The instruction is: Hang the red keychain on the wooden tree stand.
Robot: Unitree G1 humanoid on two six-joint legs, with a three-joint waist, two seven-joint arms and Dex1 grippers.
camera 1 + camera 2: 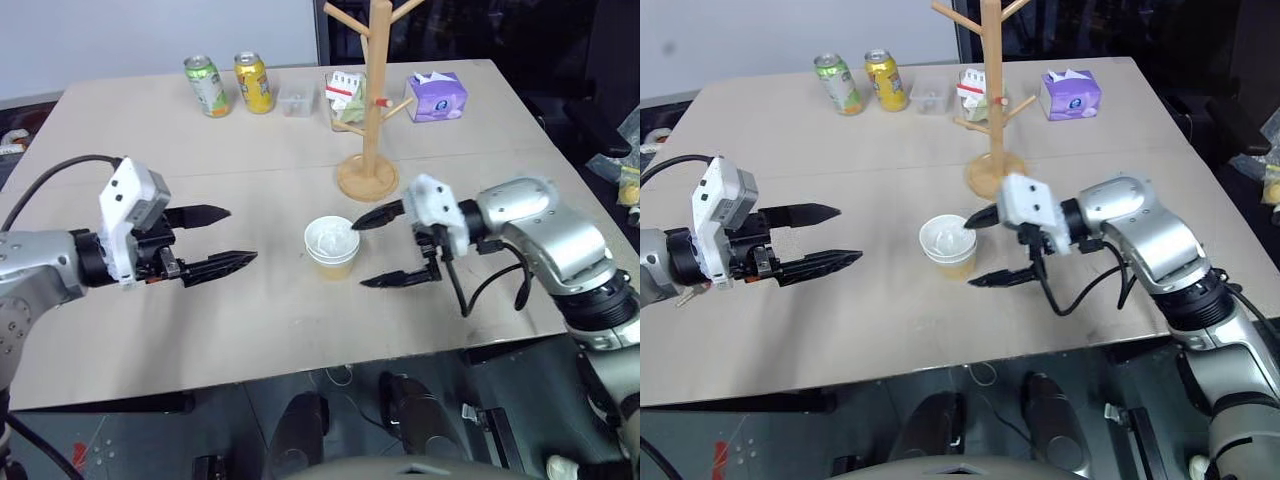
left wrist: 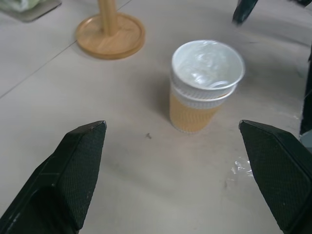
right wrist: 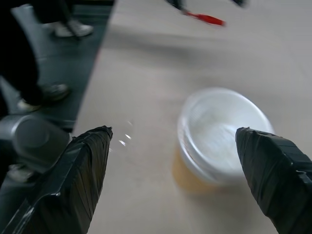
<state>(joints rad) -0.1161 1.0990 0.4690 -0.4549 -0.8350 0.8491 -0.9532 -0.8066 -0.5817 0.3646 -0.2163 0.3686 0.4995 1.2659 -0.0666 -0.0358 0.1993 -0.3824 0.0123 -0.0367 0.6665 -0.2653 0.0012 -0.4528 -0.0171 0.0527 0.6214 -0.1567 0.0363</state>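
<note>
Red and thin, a blurred streak that I am taking for the red keychain (image 3: 204, 18) is showing close by my left tool (image 1: 241, 235); I cannot tell whether it is lying on the desk (image 1: 250, 310). Both tools are standing spread, the right tool (image 1: 359, 254) flanking a paper cup (image 1: 332, 245). I am judging the whole job undone: nothing is hanging on the wooden tree stand (image 1: 378, 90) yet.

Cup (image 1: 332, 245) mid-table (image 1: 250, 310) btwn 2 grippers, wooden tree stand (image 1: 369, 150) just behind, 2 cans (image 1: 229, 83) far back-left.
</note>
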